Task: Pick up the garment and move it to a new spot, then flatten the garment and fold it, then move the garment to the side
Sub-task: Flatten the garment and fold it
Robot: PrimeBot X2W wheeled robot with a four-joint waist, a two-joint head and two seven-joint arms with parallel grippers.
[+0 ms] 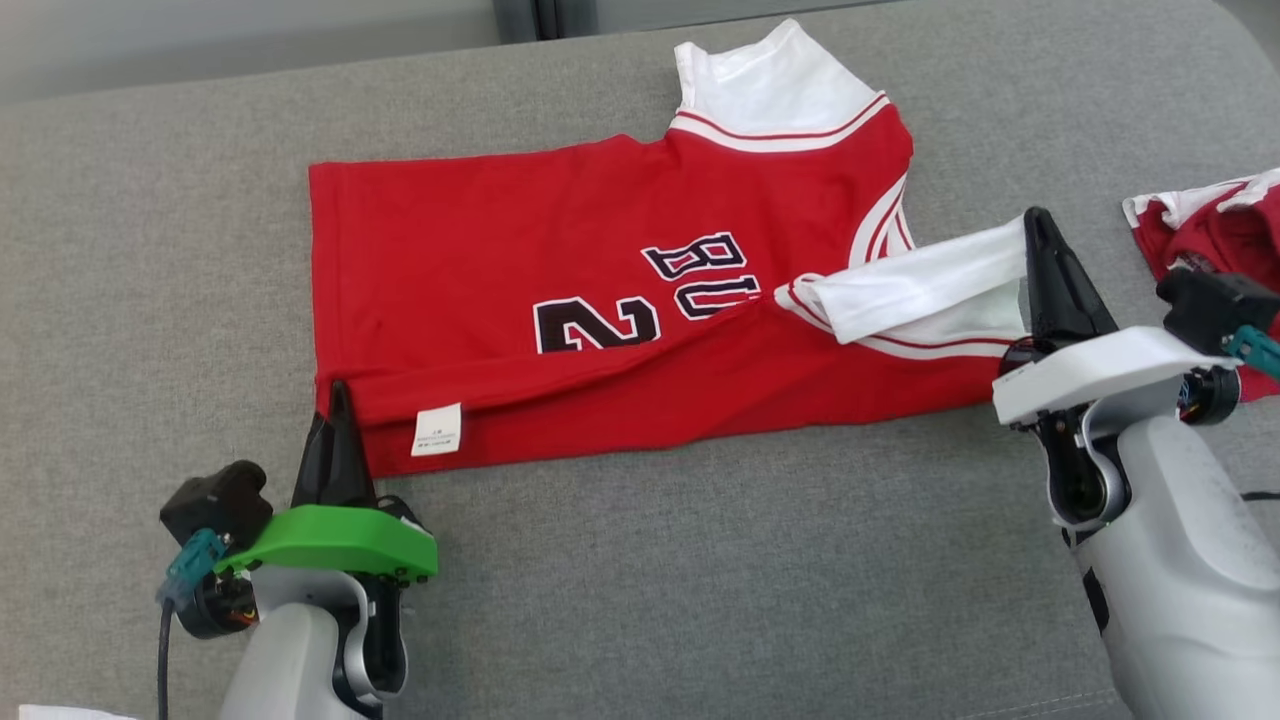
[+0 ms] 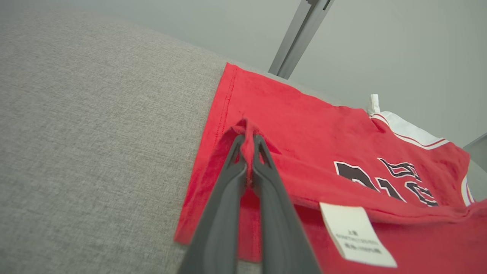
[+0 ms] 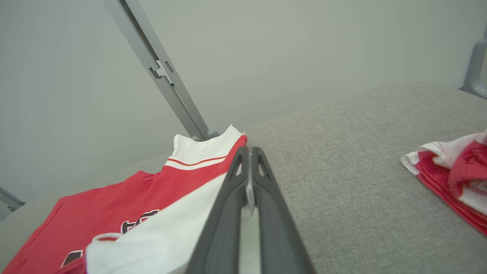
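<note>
Grey woven cushion [image 1: 700, 580] spans the scene, its surface flat. Far right: a bundle of red and white cloth [image 1: 1215, 225], loosely heaped, lying on the cushion. Beyond the far edge: a grey metal post [image 1: 545, 15] against a pale wall [image 3: 304, 49]. Near left corner: a white scrap [image 1: 60, 712], nature undetermined.

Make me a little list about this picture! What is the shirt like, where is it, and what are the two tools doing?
garment: red jersey, lying flat, near edge turned over
surface: grey cushion
left tool: shut on the jersey's hem corner
right tool: shut on the white sleeve
label: white tag, beside the left tool
also there: bunched red-and-white cloth, apart, far right
</note>
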